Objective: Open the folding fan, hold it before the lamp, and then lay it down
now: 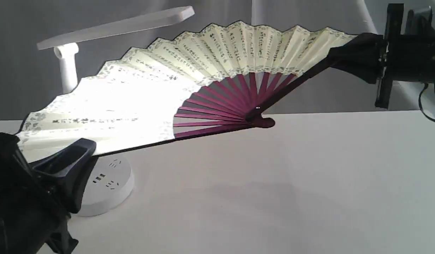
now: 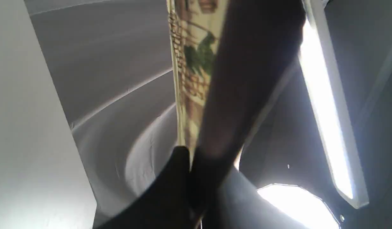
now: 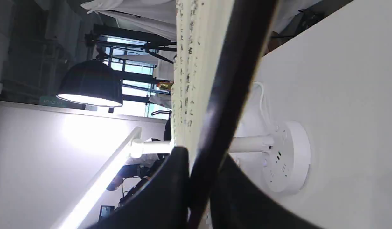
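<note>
The folding fan [image 1: 189, 70] is spread fully open and held in the air, its cream leaf with black writing facing the exterior view and its maroon ribs meeting at a pivot well above the table [image 1: 274, 183]. My left gripper [image 1: 62, 155] is shut on the fan's lower left guard, and my right gripper [image 1: 339, 56] is shut on the upper right guard. The white lamp [image 1: 115, 26] stands behind the fan's left half, lit, so the leaf there glows bright. Up close, the left gripper [image 2: 191, 165] pinches the fan [image 2: 196, 63] beside the lamp [image 2: 326, 111]. The right gripper [image 3: 199, 171] clamps the fan's dark guard [image 3: 227, 95].
The lamp's round base with sockets [image 1: 108, 187] sits on the table just below my left gripper. Its white cord [image 3: 262, 95] trails behind the post. A grey backdrop [image 1: 19, 77] stands behind the table. A black studio light [image 3: 87, 86] hangs beyond, in the right wrist view.
</note>
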Robot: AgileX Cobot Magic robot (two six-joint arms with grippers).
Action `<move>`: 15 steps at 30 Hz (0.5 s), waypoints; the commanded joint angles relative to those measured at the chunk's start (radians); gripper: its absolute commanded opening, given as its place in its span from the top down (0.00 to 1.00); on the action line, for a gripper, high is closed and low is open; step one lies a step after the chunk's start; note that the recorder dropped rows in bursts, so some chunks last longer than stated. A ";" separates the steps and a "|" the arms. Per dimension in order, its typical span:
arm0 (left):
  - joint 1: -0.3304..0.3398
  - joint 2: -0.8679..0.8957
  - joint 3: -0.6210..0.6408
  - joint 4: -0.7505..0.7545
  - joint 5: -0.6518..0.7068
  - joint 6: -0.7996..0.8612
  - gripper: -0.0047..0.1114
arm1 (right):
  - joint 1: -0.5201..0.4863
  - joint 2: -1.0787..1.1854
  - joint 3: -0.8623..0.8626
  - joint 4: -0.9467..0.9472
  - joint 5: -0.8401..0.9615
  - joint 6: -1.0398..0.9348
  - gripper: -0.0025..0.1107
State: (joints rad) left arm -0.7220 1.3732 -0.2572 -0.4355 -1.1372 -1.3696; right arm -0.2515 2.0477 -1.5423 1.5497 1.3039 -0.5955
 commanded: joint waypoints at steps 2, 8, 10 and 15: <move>0.013 -0.024 0.010 -0.108 -0.084 -0.006 0.96 | -0.017 -0.015 -0.001 -0.023 -0.083 -0.047 0.97; 0.013 -0.024 0.010 -0.142 -0.084 -0.006 0.96 | 0.008 -0.019 -0.001 0.005 -0.083 -0.047 0.97; 0.013 -0.024 0.010 -0.154 -0.084 -0.006 0.96 | 0.022 -0.019 -0.001 0.007 -0.083 -0.051 0.97; 0.013 -0.024 0.010 -0.164 -0.084 -0.006 0.96 | 0.031 -0.019 -0.001 0.007 -0.083 -0.054 0.97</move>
State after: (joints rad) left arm -0.7220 1.3690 -0.2547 -0.5074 -1.1372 -1.3651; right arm -0.2106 2.0396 -1.5423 1.5768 1.2741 -0.6027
